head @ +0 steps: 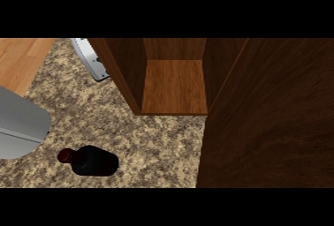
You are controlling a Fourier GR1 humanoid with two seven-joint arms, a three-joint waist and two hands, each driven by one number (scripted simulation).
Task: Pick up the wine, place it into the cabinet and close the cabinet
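One wine bottle (pixel 92 161) stands on the speckled stone counter (pixel 157 141), near the view's lower edge and left of centre. It is dark, almost black, with a deep red cap that points toward the left. Nothing touches it.

One cabinet (pixel 173 86) stands on the counter, farther off and to the right of the bottle. It is open: its wooden floor and inner side walls show, and nothing lies on the floor. One door (pixel 274 119), dark brown wood, is swung out toward the viewer and fills the right side of the view from far to near. The bottle is well apart from the cabinet's opening and from the door's near edge.

One grey forearm (pixel 20 126) comes in at the left edge, just left of the bottle and a little farther off. No hand shows in the view, so the state of the fingers on either side cannot be told.

One grey curved object (pixel 91 59) lies at the far left, beside the cabinet's left wall. A strip of light wood (pixel 20 62) shows at the far left corner.
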